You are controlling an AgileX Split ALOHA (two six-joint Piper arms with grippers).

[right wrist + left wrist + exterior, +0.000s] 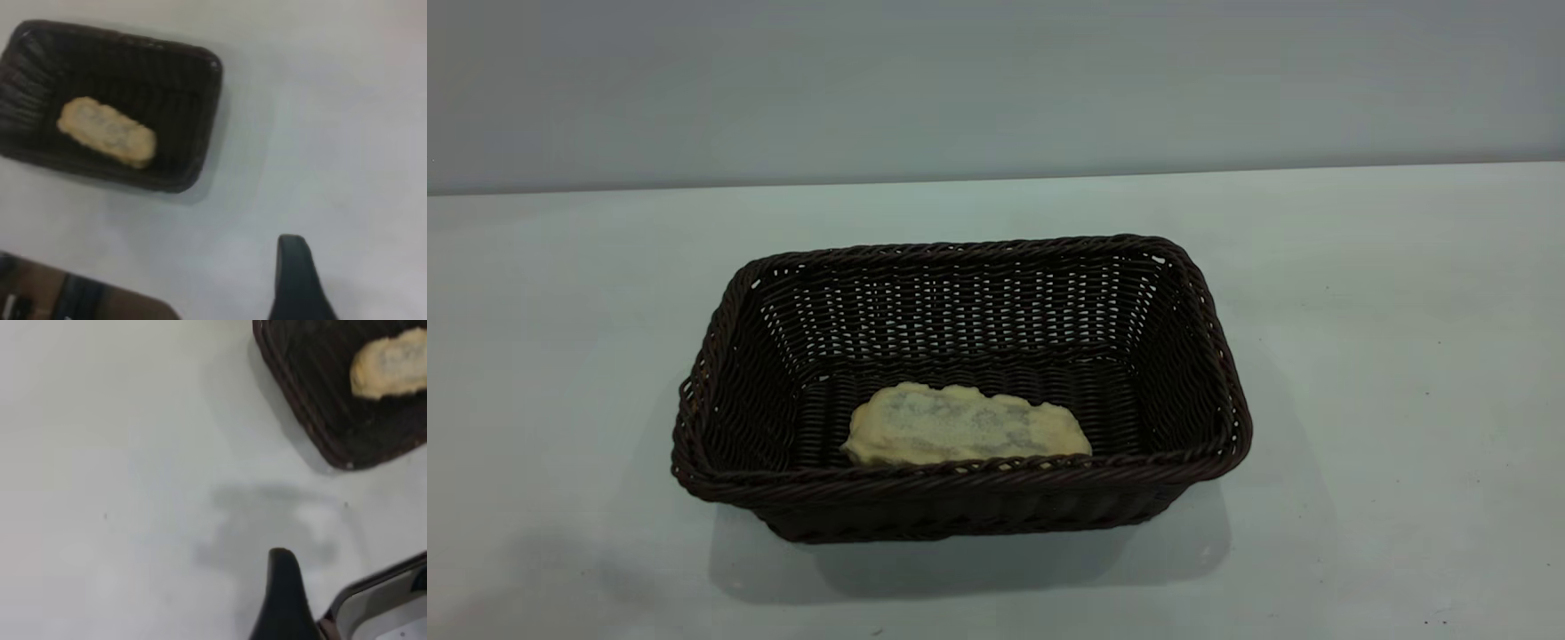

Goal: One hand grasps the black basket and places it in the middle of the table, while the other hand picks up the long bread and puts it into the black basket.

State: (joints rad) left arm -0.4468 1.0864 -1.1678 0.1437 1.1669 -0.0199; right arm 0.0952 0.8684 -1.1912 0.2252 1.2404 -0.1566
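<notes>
The black basket [960,484] stands on the pale table [1387,356] near its middle. Inside it, against the near wall, lies the long bread [965,425] with its flat, grey-smudged underside up. Neither gripper shows in the exterior view. In the left wrist view the left gripper [285,590] hovers over bare table, well clear of the basket [313,393] and the bread [390,363], and holds nothing. In the right wrist view the right gripper [297,277] also hangs above bare table, apart from the basket [193,100] and the bread [107,131].
A grey wall [996,80] runs behind the table's far edge. A metal-framed part [380,600] shows beside the left gripper. The table's edge with dark shapes beyond [73,297] appears in the right wrist view. Bare tabletop surrounds the basket on all sides.
</notes>
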